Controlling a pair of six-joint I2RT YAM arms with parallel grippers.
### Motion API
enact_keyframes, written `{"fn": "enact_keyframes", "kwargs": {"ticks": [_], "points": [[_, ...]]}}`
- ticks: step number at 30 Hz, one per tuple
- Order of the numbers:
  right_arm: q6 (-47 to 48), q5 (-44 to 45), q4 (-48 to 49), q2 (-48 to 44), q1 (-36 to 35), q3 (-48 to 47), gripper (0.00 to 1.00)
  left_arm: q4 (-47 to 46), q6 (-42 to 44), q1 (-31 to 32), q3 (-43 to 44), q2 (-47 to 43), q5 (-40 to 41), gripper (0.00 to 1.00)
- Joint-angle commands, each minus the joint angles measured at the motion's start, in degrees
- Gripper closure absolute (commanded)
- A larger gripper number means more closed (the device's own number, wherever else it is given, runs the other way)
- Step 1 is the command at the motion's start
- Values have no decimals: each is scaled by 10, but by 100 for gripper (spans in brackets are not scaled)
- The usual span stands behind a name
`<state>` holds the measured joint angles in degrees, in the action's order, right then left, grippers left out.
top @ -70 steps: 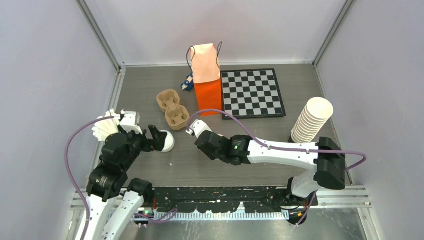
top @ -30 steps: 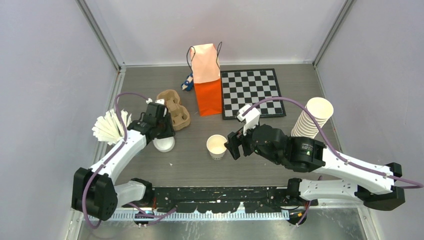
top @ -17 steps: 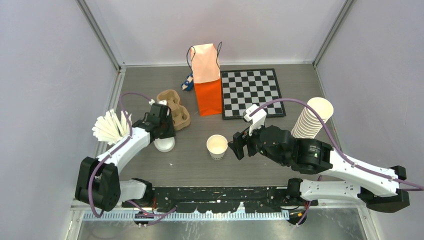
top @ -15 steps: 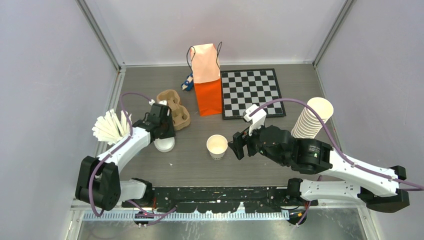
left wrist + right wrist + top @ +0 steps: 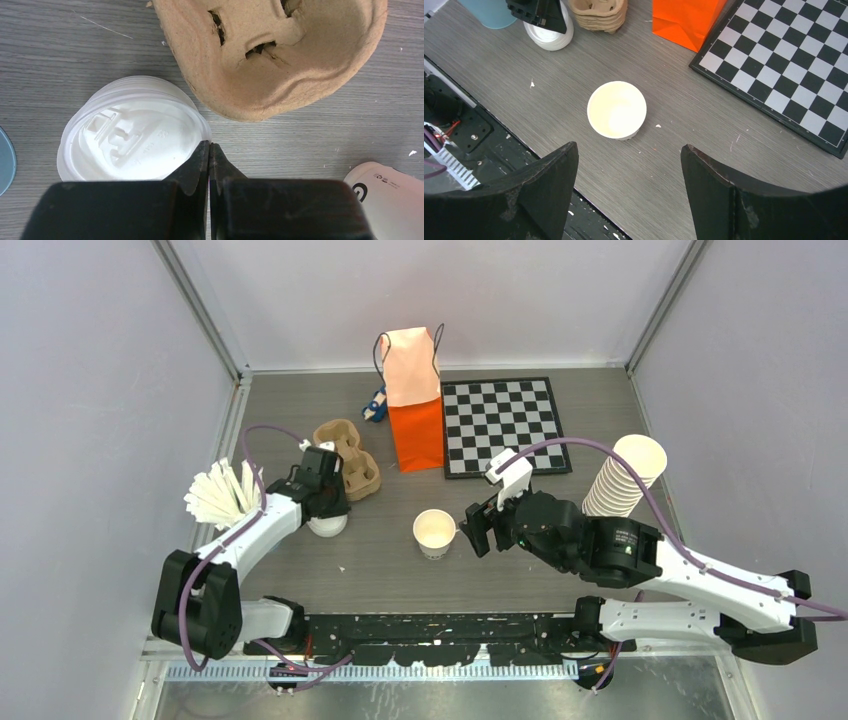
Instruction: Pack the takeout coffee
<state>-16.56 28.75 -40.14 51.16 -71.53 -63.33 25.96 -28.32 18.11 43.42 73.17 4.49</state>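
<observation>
Status note, packing run.

Small white paper cup (image 5: pixel 433 531): upright and lidless near the centre of the grey wood-grain table (image 5: pixel 400 575); it is well apart from the tall orange paper bag (image 5: pixel 417 425), which stands upright at the far side; I cannot see into the bag from here.

Left gripper (image 5: pixel 209 150): jaws pressed together with no gap; the tips meet right at the near rim of the round white plastic sip lid (image 5: pixel 127 132); the lid lies flat just beside the brown moulded-pulp cup carrier (image 5: pixel 270 55) and looks like the top of a short pile; I cannot tell whether the thin rim is nipped between the tips.

Right gripper (image 5: pixel 628 150): jaws spread wide and holding nothing; it hovers just beside the cup on its right side, not touching it.

My reading: early stage.
- Done: one cup stands out on its own, clear of the tall stack of lidless white cups (image 5: pixel 622 480).
- Left: lid lifted and seated on the cup; lidded cup carried into the bag; whether the carrier comes into it is unclear.

Risk I note: a pinch at the pile's edge may bring up more than one lid.
</observation>
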Motion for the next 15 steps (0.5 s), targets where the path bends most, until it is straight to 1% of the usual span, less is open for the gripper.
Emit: {"fn": "enact_keyframes", "kwargs": {"ticks": [1, 8, 15], "points": [[11, 26, 7, 11, -4, -3, 21, 6, 3, 2, 20, -24, -19, 100], [11, 27, 13, 18, -3, -2, 21, 50, 14, 2, 45, -47, -59, 100], [9, 24, 18, 23, -3, -2, 21, 78, 22, 2, 52, -55, -68, 100]]}}
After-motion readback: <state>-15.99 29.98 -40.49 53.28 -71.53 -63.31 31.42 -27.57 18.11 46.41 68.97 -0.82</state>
